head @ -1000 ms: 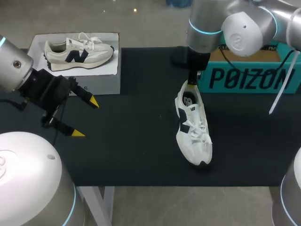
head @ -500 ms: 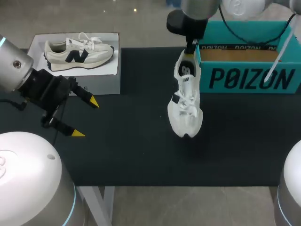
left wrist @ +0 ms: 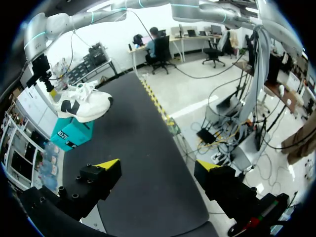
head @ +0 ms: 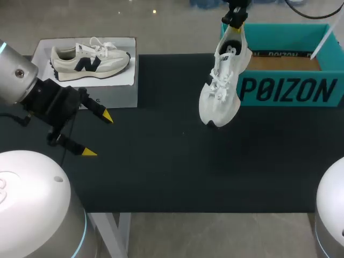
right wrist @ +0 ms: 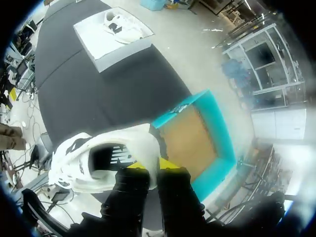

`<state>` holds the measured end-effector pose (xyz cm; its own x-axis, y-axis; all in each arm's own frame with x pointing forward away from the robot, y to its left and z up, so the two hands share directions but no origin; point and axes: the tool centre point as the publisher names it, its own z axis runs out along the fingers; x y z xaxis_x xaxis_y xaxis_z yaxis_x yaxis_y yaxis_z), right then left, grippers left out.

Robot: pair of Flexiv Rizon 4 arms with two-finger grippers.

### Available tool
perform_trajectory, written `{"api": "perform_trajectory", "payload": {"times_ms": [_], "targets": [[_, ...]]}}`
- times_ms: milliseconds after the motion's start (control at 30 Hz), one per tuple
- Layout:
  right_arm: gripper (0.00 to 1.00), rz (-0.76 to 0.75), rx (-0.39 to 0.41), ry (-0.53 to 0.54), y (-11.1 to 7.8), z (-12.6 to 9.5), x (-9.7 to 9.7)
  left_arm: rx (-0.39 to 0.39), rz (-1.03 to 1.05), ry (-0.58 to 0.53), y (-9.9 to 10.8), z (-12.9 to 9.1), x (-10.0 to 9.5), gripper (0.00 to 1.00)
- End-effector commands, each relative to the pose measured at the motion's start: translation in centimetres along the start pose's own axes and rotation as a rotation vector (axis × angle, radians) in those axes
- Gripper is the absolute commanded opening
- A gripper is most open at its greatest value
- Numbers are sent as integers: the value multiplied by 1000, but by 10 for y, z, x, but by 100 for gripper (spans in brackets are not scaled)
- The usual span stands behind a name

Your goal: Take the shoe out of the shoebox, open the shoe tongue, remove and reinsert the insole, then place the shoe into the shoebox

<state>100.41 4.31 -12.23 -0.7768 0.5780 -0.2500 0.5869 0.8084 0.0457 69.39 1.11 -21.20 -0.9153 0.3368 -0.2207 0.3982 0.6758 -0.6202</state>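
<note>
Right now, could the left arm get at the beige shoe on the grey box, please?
Probably yes: the left arm's fingers are open just before the grey box, the beige shoe lies uncovered on top, and nothing stands between them.

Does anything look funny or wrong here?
The white shoe dangles toe-down in the air, pinched at its heel rim by the right gripper. It hangs beside the teal shoebox, not inside it. Nothing looks spilled or broken.
</note>
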Motion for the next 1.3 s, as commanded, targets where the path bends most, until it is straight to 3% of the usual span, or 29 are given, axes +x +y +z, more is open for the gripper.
{"api": "perform_trajectory", "payload": {"times_ms": [33,467,500,633,833,1100,1300], "targets": [[0,1,4,1,2,-1,-1,-1,0,2,0,0,0,100],[0,1,4,1,2,-1,-1,-1,0,2,0,0,0,100],[0,32,9,20,-2,-3,-9,-1,0,2,0,0,0,100],[0,177,-39,56,-31,-18,-53,-1,0,2,0,0,0,100],[0,368,-58,101,-76,-28,-94,-1,0,2,0,0,0,100],[0,581,-106,118,-125,-22,-133,-1,0,2,0,0,0,100],[0,696,-118,133,-145,-12,-151,-1,0,2,0,0,0,100]]}}
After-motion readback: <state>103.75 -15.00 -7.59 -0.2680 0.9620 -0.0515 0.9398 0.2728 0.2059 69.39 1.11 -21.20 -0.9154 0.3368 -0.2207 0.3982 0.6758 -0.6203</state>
